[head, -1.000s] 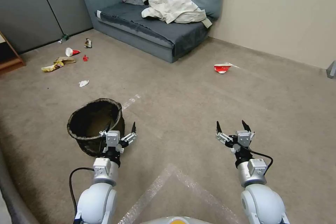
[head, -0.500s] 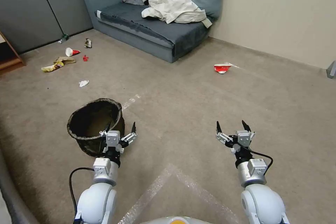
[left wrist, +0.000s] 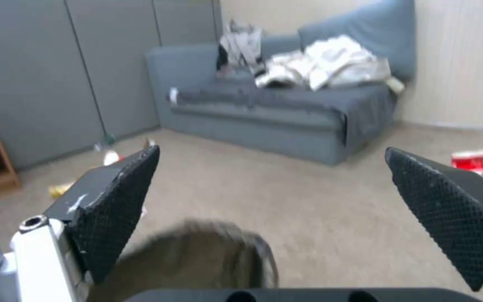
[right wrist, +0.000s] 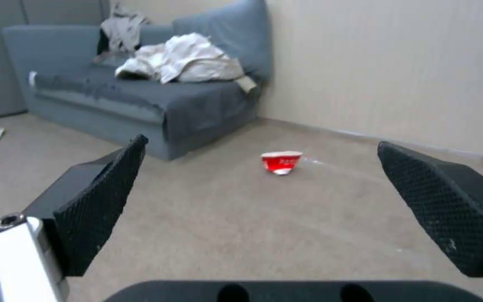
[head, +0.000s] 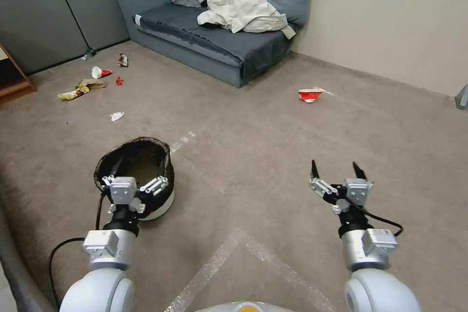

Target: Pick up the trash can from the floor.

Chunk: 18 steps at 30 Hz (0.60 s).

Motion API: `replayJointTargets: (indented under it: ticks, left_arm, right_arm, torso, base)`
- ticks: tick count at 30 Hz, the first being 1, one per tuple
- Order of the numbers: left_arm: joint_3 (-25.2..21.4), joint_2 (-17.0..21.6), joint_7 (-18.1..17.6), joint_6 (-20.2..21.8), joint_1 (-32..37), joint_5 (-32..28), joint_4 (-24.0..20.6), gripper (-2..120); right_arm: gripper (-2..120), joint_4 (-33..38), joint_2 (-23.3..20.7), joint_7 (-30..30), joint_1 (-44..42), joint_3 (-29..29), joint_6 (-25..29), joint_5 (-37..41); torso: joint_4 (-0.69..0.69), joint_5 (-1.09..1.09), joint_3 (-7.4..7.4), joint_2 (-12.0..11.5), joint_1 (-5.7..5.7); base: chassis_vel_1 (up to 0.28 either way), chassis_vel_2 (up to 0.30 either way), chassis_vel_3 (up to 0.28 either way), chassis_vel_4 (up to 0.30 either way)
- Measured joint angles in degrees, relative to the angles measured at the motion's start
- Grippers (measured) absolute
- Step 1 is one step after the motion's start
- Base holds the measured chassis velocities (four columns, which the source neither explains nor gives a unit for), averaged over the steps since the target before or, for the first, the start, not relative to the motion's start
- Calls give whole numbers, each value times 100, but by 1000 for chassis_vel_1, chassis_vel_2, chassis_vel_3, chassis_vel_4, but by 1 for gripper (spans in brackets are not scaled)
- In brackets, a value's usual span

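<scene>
Your floor (head: 273,156) is beige carpet running back to a blue-grey sofa (head: 195,44) against the wall, with pale cloths (head: 243,12) heaped on its seat. Clear tape strips (head: 263,253) cross the carpet just ahead of your base.

The bin (head: 139,175) stands upright on the floor at your front left, its black liner folded over the rim and a band of white wall showing near the bottom. Your left hand (head: 135,175) sits directly over its near side, released, fingers spread wide; from the left wrist the liner's rim is a blur low between the two pads (left wrist: 115,209). You cannot tell whether either finger touches the rim.

Your right hand (head: 337,170) hangs above bare carpet at front right, well apart from the bin, also released with fingers spread.

A crushed red cup (head: 310,94) lies beyond it near the wall, and small litter (head: 80,90) is scattered on the far left.
</scene>
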Motion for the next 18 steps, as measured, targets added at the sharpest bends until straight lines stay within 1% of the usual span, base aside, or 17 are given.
replayJointTargets:
  ticks: [1, 2, 3, 4, 6, 7, 8, 10, 18]
  left_arm:
    - [-91, 46, -18, 24, 111, -83, -186, 100]
    - [-179, 89, -36, 46, 214, -157, -370, 100]
    - [-267, 134, -55, 66, 317, -229, -551, 100]
    - [-267, 134, -55, 66, 317, -229, -551, 100]
    - [-431, 220, -94, 111, 522, -380, -827, 100]
    - [-452, 245, -124, 176, 631, -450, -868, 100]
    - [-455, 252, -142, 209, 668, -482, -879, 100]
    - [-455, 256, -149, 228, 683, -504, -886, 100]
    - [-452, 233, -168, 288, 681, -572, -871, 100]
  right_arm:
    - [100, 219, 46, 28, -114, -12, -48, 3]
    - [100, 303, 70, -18, -190, -1, -76, 44]
    - [100, 319, 83, -58, -233, 7, -103, 77]
    - [100, 319, 83, -58, -233, 7, -103, 77]
    - [100, 327, 90, -95, -254, 20, -113, 103]
    - [100, 327, 91, -104, -258, 25, -117, 107]
    - [100, 325, 91, -109, -258, 25, -120, 109]
    - [100, 317, 91, -123, -256, 26, -128, 110]
    - [100, 227, 86, -191, -222, 22, -197, 108]
  torso:
    - [0, -7, 0, 0, 0]
    - [0, -8, 0, 0, 0]
    - [-1, -2, 0, 0, 0]
    - [-1, -2, 0, 0, 0]
    - [-1, -2, 0, 0, 0]
    - [2, -1, 0, 0, 0]
    - [2, -5, 0, 0, 0]
    - [0, -4, 0, 0, 0]
    - [0, -3, 0, 0, 0]
  base:
    - [0, 0, 0, 0]
    - [0, 0, 0, 0]
    - [0, 0, 0, 0]
    - [0, 0, 0, 0]
    - [0, 0, 0, 0]
    - [0, 0, 0, 0]
    - [0, 0, 0, 0]
    - [0, 0, 0, 0]
    - [0, 0, 0, 0]
